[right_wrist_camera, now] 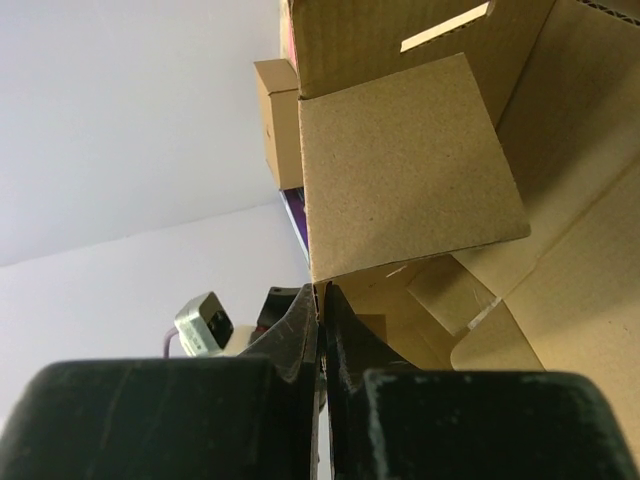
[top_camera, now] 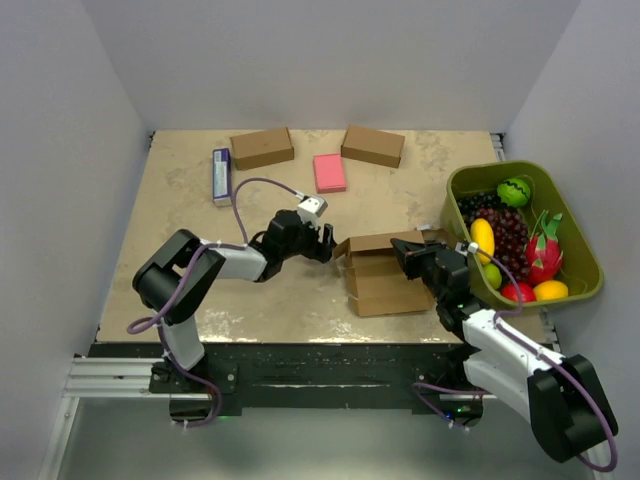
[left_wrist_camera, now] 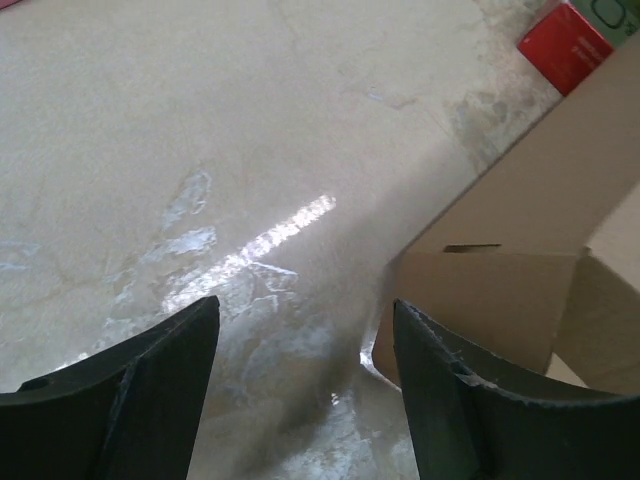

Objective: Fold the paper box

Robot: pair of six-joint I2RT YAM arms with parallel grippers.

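**Work item.** The paper box point(top_camera: 385, 280) lies on the desk point(top_camera: 200, 220) between the two sets of fingers. It is partly erected: the base panel is flat, the far wall stands up, and several flaps hang loose.

**Right fingers** point(right_wrist_camera: 350, 345). They are pressed together on a thin cardboard edge at the end of the paper box nearest them. In the right wrist view, a square side flap point(right_wrist_camera: 400, 170) rises directly above the pinch point. A slotted wall point(right_wrist_camera: 360, 40) stands beyond the flap. The pinch appears to act as an anchor. It prevents the light sheet from sliding on the desk and holds that end raised while the opposite end is worked.

**Left fingers** point(left_wrist_camera: 150, 400). They are spread apart and hold nothing. Bare desk shows between them. A corner of the box sits just ahead of one finger, and no contact is visible. The spread stance suggests an approach to a loose flap at that end.

**Procedure status (judgement).** Folding is under way but not complete. The next move calls for the left fingers to advance onto the loose flap and turn it inward against the anchored end.

**Caution.** Thin cardboard may buckle or pull out of the pinch if it is pushed off-axis.

**Surroundings.** Two closed brown boxes point(top_camera: 262, 147) and a pink pad point(top_camera: 329, 172) lie well beyond both sets of fingers. A fruit basket point(top_camera: 497, 168) sits just outboard of the right fingers.
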